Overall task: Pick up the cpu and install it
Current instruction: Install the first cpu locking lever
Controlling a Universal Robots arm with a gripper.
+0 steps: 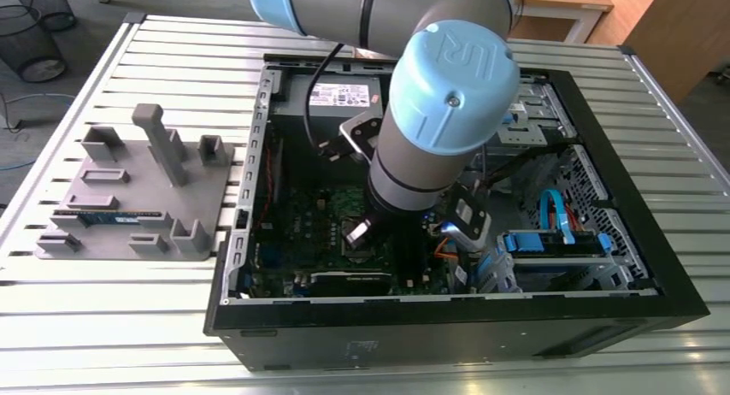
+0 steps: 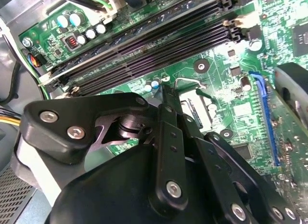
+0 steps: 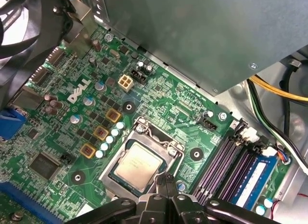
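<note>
The arm (image 1: 425, 160) bends straight down in the exterior view, and the blue cap of its wrist joint (image 1: 456, 66) faces the camera. The gripper (image 3: 166, 177) points downward. In both wrist views its two slim black fingers (image 2: 168, 120) are pressed together, with the linkage bars folded in.

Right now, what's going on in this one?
The arm's gripper is down inside the open computer case, over the motherboard. The cpu lies in its socket. The gripper looks shut and holds nothing, poised just beside the cpu's edge. A memory stick lies on the fixture plate outside the case.
</note>
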